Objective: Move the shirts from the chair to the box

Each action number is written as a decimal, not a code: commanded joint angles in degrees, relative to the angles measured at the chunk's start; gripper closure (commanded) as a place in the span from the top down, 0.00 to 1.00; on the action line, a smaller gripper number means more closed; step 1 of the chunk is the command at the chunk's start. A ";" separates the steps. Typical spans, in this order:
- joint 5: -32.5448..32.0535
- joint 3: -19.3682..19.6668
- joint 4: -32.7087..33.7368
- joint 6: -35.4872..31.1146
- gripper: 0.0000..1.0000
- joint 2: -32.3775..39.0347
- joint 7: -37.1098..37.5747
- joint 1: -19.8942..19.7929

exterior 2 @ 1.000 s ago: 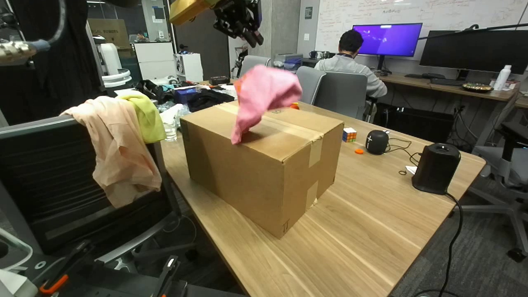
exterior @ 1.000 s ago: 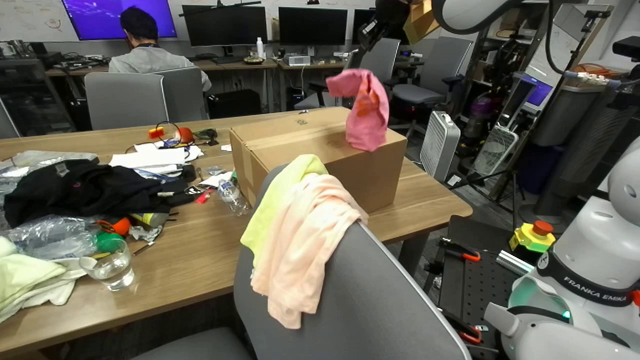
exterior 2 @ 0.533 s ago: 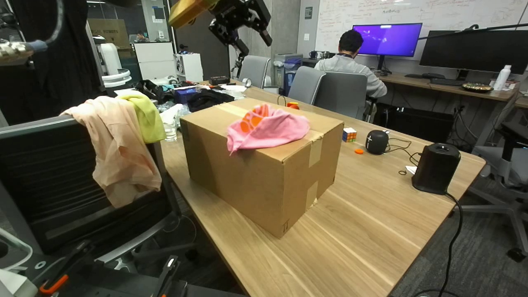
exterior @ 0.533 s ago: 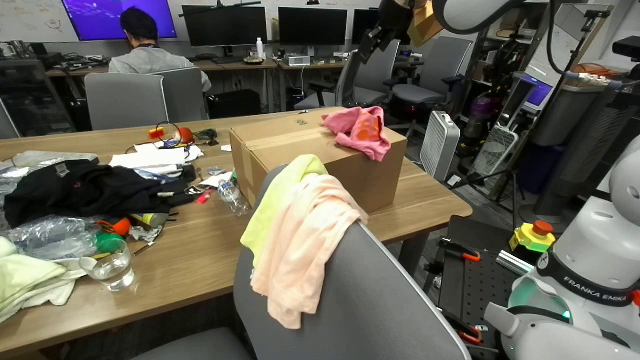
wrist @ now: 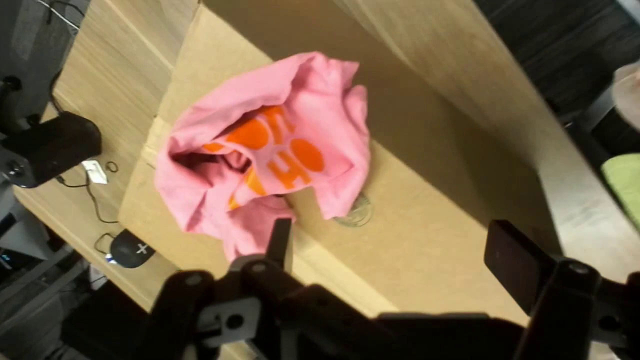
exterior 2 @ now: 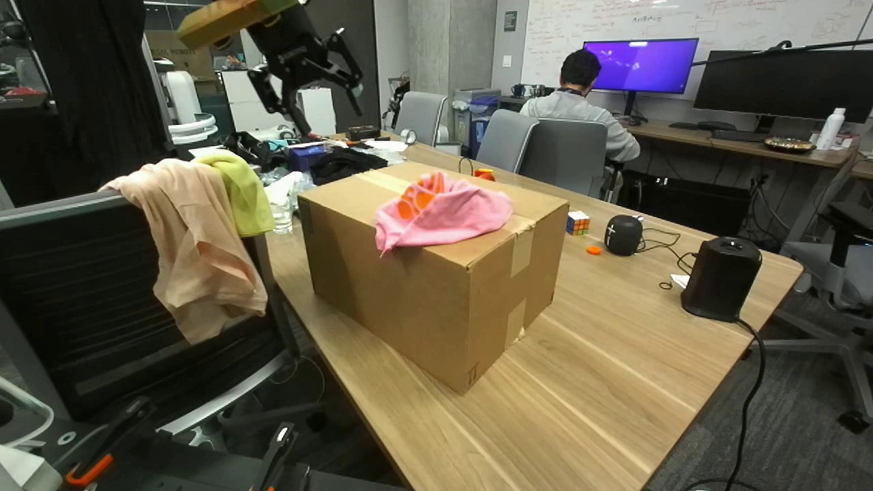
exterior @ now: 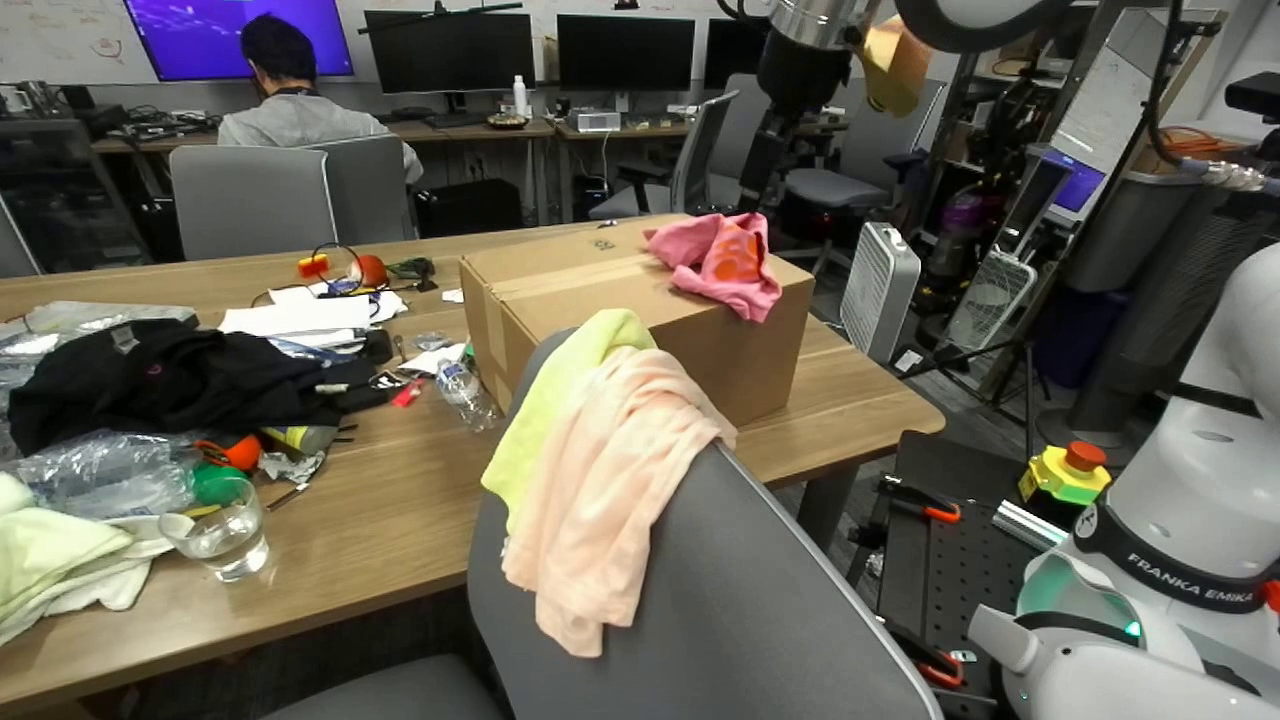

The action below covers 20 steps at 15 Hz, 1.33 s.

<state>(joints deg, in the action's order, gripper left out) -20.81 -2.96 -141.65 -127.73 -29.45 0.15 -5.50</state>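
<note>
Fingers [wrist: 517, 265]: yours spread, holding nothing, higher than the box [exterior 2: 389, 286].
Pink shirt [exterior 2: 453, 217]: on the box top.
Peach shirt [exterior 2: 198, 245]: lower and left of your fingers in both exterior views, long axis hanging down the chair [exterior: 720, 590]; probably your next reach.
Yellow shirt [exterior 2: 251, 203]: partly under it.

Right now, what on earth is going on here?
A robot arm is being used to move shirts from the chair to the cardboard box. Its hand hangs in the air, open and holding nothing. The pink shirt lies crumpled on top of the box, drooping over an edge, while the peach shirt and yellow shirt hang over the chair's back, not yet moved.
</note>
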 commanded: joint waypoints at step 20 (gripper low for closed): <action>21.57 -5.25 -16.07 -1.67 1.00 -14.51 -11.77 26.64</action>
<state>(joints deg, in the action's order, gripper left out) -1.61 -6.87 -157.86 -124.48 -43.83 -13.63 19.98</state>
